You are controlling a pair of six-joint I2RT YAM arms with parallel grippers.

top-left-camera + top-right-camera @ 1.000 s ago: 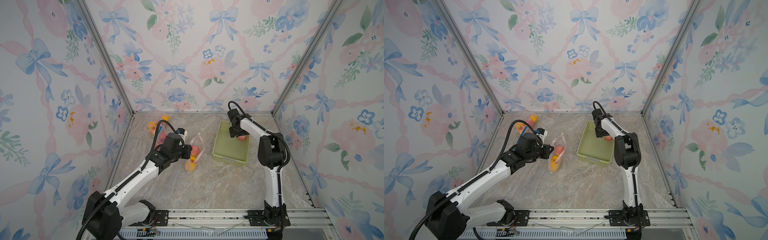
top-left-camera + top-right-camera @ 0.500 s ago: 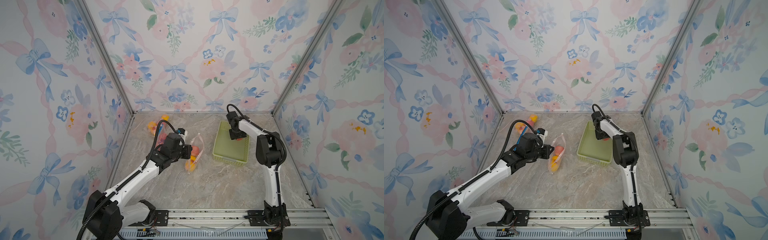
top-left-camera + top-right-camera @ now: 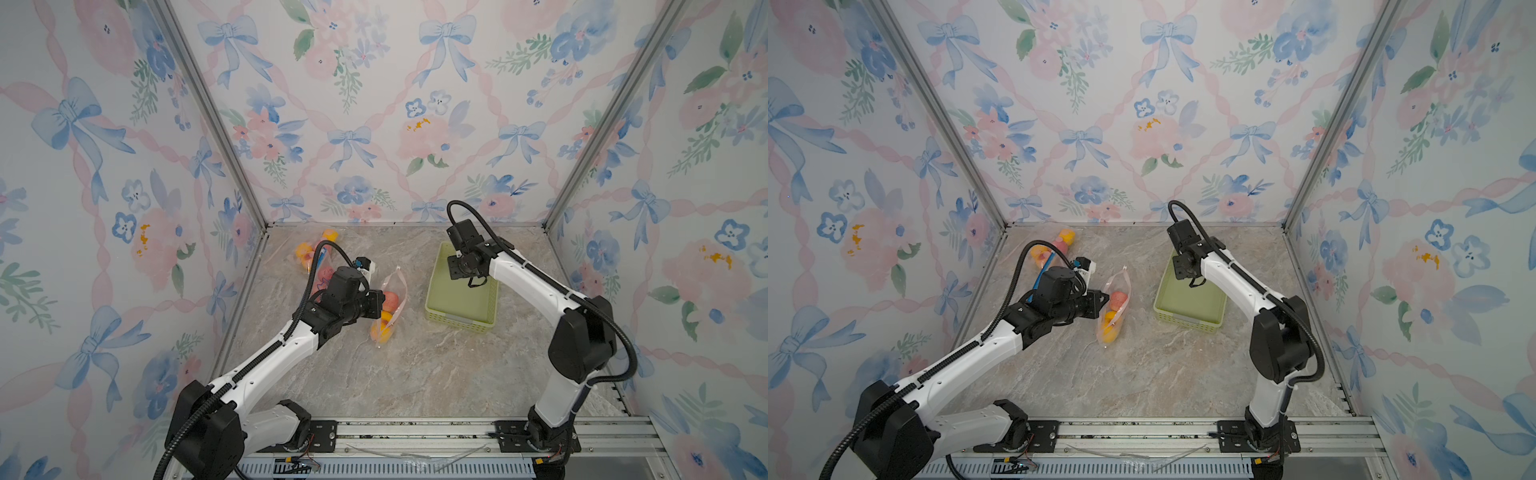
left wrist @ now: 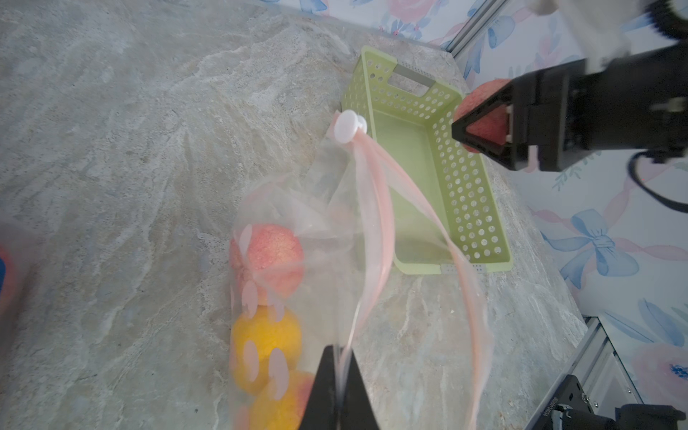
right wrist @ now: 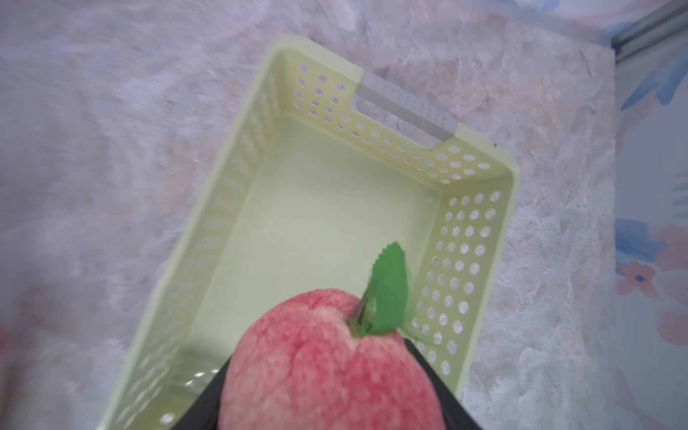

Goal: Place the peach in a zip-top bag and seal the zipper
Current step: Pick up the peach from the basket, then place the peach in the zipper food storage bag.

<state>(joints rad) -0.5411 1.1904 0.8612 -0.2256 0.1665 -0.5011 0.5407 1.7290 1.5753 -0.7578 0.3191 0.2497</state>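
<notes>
- We see the right gripper (image 5: 324, 405) clamped on the peach (image 5: 327, 365), one black finger on each side, green leaf sticking up.
- The peach hangs over the green basket (image 5: 510, 186), clear of its floor; in a top view the gripper sits above the basket's (image 3: 459, 320) back end.
- The left gripper (image 4: 340, 391) is pinched together on the rim of the bag (image 4: 324, 208), holding its mouth partly open towards the basket.
- The bag lies on the table (image 4: 111, 149) just beside the basket, with a pink fruit (image 4: 268, 257) and yellow fruit (image 4: 264, 335) inside.
- The white slider (image 4: 348, 124) sits at the zipper's far end.
- A second bag (image 3: 311, 253) of fruit lies near the back-left corner.
</notes>
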